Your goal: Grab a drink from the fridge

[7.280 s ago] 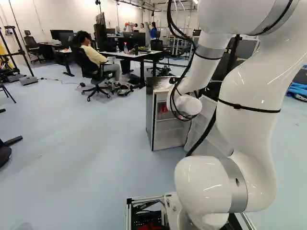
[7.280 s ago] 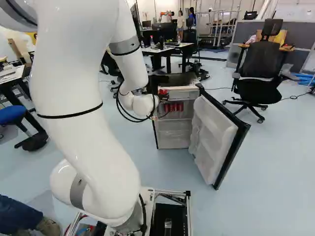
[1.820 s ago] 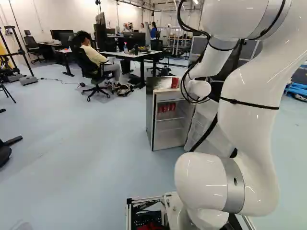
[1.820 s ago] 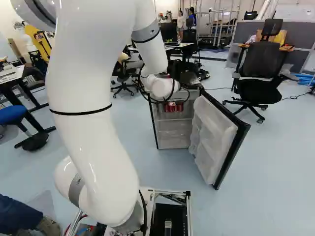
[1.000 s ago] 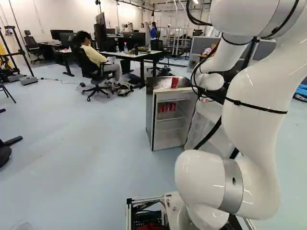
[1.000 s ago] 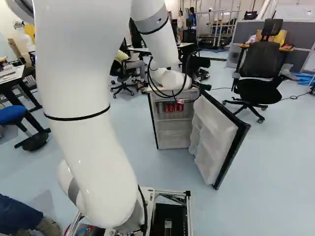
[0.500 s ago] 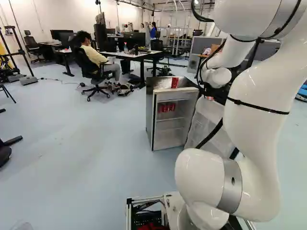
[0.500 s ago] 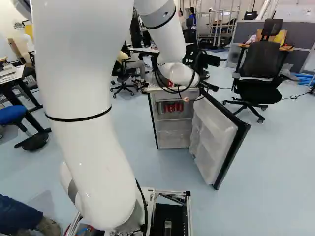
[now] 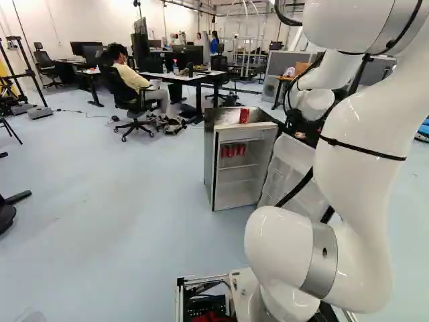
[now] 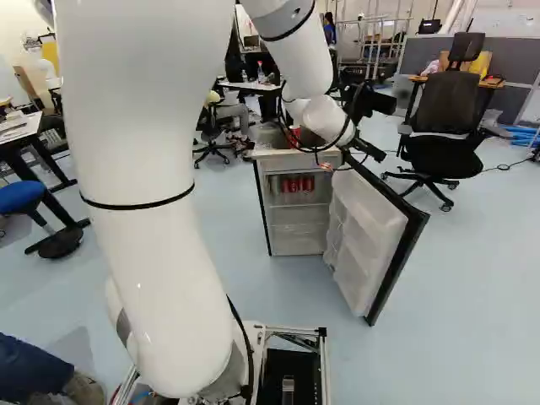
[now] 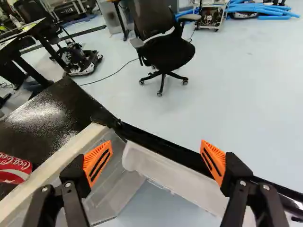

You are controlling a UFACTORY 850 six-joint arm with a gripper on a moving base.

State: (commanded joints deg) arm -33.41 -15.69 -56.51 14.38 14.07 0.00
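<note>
On top of the boxy black-topped fridge [image 11: 61, 104] sits a red-and-white metal can [image 9: 244, 115]; the black, orange-padded fingers [image 11: 97, 163] are spread wide.

On top of fridge [image 9: 210, 161], near front edge: one can [image 9: 244, 116]. Inside, on upper shelf: cans [image 10: 298, 184]. At right side: open door [image 10: 364, 240]. Behind door, more right: chair [image 10: 445, 105]. Behind fridge, left: desk [image 9: 179, 78].

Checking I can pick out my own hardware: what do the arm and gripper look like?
The arm is glossy white and rounded, with grey bands at the joints, thin black straps and black cables. The gripper is black, with slotted orange pads on its two fingers.
</note>
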